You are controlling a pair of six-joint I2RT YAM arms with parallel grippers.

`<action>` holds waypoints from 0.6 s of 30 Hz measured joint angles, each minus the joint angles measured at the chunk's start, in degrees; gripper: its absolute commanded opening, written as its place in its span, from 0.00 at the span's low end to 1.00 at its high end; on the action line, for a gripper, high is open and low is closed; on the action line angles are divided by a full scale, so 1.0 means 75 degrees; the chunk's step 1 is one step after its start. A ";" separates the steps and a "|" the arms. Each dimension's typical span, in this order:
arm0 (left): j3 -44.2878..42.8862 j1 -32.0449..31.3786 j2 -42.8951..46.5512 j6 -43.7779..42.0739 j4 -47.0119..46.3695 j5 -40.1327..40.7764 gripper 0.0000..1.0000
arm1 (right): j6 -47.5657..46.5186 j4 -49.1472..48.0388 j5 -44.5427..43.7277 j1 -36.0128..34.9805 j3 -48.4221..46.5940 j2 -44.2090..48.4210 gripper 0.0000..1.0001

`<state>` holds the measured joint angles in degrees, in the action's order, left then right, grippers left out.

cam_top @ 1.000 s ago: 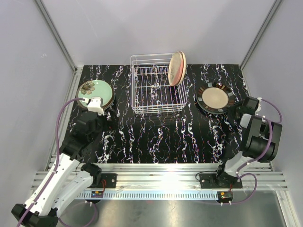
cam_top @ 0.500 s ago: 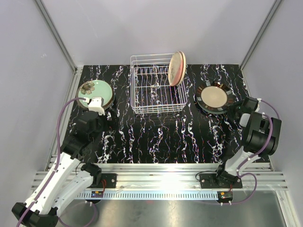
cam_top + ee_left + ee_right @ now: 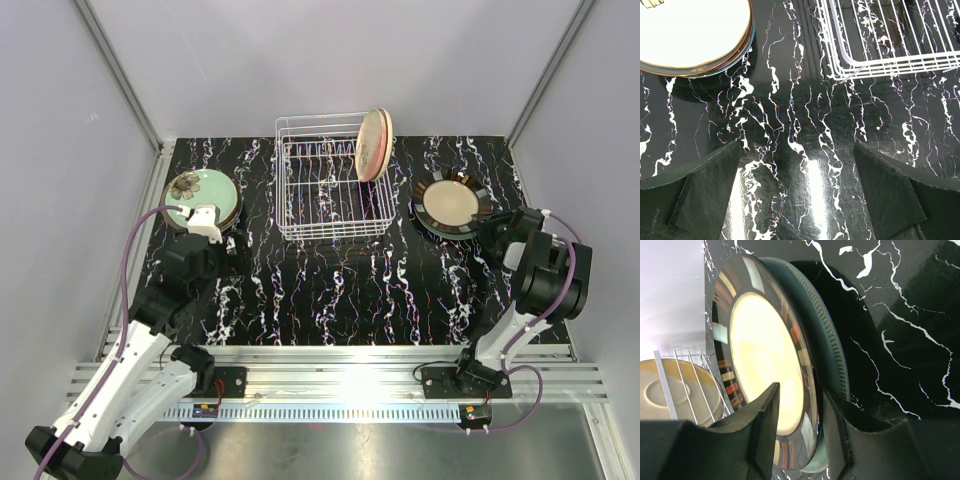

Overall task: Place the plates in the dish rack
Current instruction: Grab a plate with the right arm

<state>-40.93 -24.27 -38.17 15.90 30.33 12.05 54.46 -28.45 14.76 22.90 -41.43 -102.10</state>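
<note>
The right gripper (image 3: 800,392) sat astride the near rim of the beige plate (image 3: 760,355), one finger over its face and the other tucked beneath, between it and the teal plate (image 3: 832,355) below. The jaws stood partly apart around the rim, and whether they were pressing on it I cannot tell. That stack lay at the right of the top view, and the rack (image 3: 330,235) was to its left at centre, with two plates (image 3: 375,143) on edge at its upper right corner. The right arm looked the nearer for this plate, which would need tipping on edge to slot in. The left gripper (image 3: 796,150) hung wide apart over bare bench (image 3: 805,100), with the mint plate (image 3: 200,192) just beyond.
</note>
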 measured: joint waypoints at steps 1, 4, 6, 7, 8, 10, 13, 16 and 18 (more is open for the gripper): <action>0.0000 0.0000 -0.0012 0.0000 -0.0003 0.0000 0.99 | 0.0000 -0.0026 0.0000 0.0000 0.0000 -0.0015 0.45; 0.0000 0.0000 -0.0029 0.0000 0.0000 0.0000 0.99 | -0.0003 -0.0038 0.0000 0.0000 -0.0026 -0.0050 0.44; 0.0000 0.0009 -0.0026 0.0000 -0.0003 0.0000 0.99 | -0.0017 -0.0015 0.0003 0.0000 -0.0096 -0.0102 0.44; 0.0000 0.0015 -0.0029 0.0000 0.0000 0.0000 0.99 | -0.0029 0.0038 0.0012 0.0000 -0.0163 -0.0140 0.43; 0.0000 0.0017 -0.0029 0.0000 0.0003 0.0000 0.99 | -0.0047 0.0085 0.0023 0.0000 -0.0230 -0.0172 0.42; 0.0000 0.0026 -0.0029 0.0000 0.0000 0.0000 0.99 | -0.0099 0.0219 0.0047 0.0000 -0.0353 -0.0227 0.39; 0.0000 0.0044 -0.0047 0.0000 0.0000 0.0000 0.99 | -0.0210 0.0481 0.0044 0.0000 -0.0527 -0.0283 0.34; -0.0003 0.0058 -0.0093 0.0000 0.0003 -0.0003 0.99 | -0.0347 0.0787 0.0023 0.0000 -0.0667 -0.0297 0.27; -0.0003 0.0073 -0.0114 0.0000 0.0000 -0.0003 0.99 | -0.0446 0.0903 -0.0006 0.0000 -0.0702 -0.0300 0.19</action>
<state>-40.95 -23.73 -39.03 15.90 30.33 12.03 51.11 -21.67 14.72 22.90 -46.70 -104.36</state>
